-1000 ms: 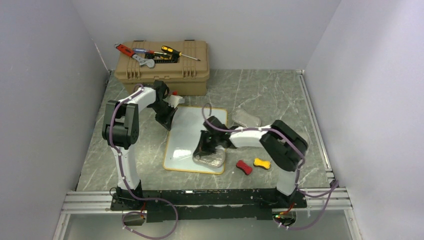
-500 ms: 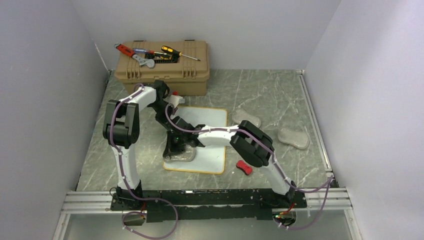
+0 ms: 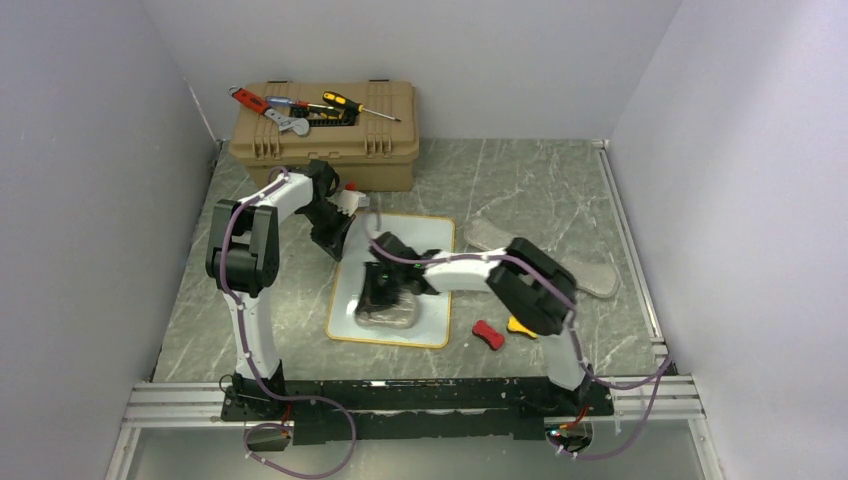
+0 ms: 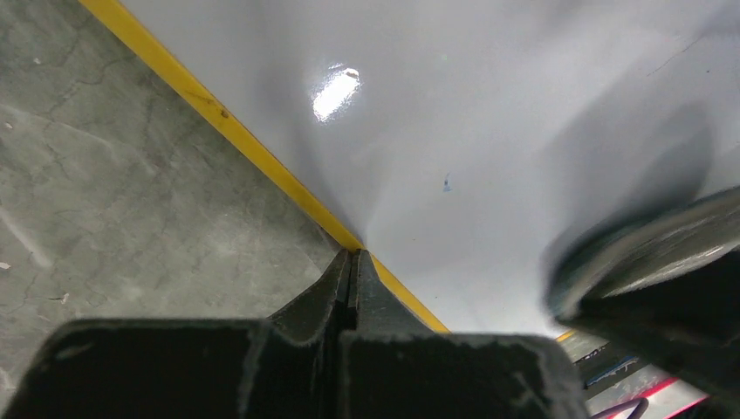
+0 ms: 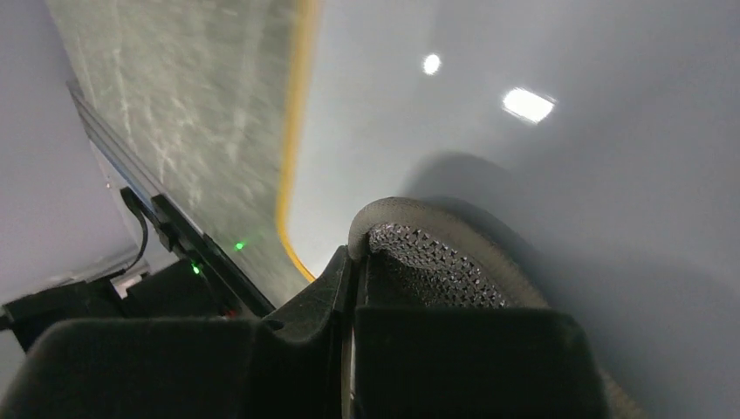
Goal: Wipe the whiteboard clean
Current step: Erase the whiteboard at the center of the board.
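The whiteboard (image 3: 420, 240), white with a thin orange-yellow frame, lies flat on the marble table. My left gripper (image 3: 339, 246) is shut and empty, its tips (image 4: 353, 258) pressed down on the board's left frame edge (image 4: 227, 122). My right gripper (image 3: 383, 297) is shut on a grey eraser pad (image 3: 388, 317) that rests on the board's near-middle part. In the right wrist view the eraser (image 5: 436, 262) shows a dark textured top and lies flat on the glossy board (image 5: 541, 192). A tiny blue speck (image 4: 446, 183) is the only mark I see on the board.
A tan toolbox (image 3: 325, 140) stands at the back with screwdrivers (image 3: 355, 104) and a wrench (image 3: 285, 122) on its lid. A red piece (image 3: 488, 335) and a yellow piece (image 3: 518, 325) lie right of the board. Greyish translucent pieces (image 3: 595, 277) lie further right.
The right gripper swept the eraser from the board's near-right corner to its near-left corner, then a little back to the right. The left arm has stayed put.
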Tool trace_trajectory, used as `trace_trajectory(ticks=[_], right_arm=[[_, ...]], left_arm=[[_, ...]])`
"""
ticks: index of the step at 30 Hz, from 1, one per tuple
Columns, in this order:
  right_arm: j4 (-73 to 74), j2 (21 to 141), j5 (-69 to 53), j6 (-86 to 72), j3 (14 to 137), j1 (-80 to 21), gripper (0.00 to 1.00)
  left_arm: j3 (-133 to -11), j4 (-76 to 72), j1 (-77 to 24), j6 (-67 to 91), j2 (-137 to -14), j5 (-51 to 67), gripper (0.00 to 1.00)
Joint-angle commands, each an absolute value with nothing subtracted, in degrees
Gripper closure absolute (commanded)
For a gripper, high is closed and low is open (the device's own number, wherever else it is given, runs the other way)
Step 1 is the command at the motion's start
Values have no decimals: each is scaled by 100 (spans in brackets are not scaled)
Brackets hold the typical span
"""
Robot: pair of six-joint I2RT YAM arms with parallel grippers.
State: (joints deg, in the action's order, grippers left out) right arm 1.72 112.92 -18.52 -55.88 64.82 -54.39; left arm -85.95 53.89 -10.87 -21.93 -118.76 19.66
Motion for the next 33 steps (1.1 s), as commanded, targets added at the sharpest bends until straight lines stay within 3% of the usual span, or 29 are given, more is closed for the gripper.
trace_trajectory(ticks=[1,5,13,17,20,24,28,33], right_arm=[[759,12249,-1476,-4952,7998,-6101,100],[1246,12398,-1494,-4706,8331,-6074,100],[248,10096,-1358,-5223,3888,-4772,100],[378,9339,-1270,-5305,2956,-4424,100],[238,9529,-1278,-5314,3079,-4432,100],[-631,10669,-2006,-5341,4071,-4694,100],[570,11460,-1843,-4842,5834,-5102,100],[1128,10883,-1627,-4824,5124,-4721,100]], left_arm=[[-8271,4756,-1196,-2504,-12463,1507,100],[-8323,4803,-1195,-2507,-12446,1519,100],[-8269,4785,-1187,-2556,-12352,1556,100],[-8268,4767,-1187,-2547,-12307,1595,100],[-8256,4750,-1187,-2536,-12289,1617,100],[-8282,4808,-1194,-2518,-12315,1679,100],[-8320,4863,-1212,-2535,-12321,1649,100],[-8279,4821,-1213,-2556,-12303,1571,100]])
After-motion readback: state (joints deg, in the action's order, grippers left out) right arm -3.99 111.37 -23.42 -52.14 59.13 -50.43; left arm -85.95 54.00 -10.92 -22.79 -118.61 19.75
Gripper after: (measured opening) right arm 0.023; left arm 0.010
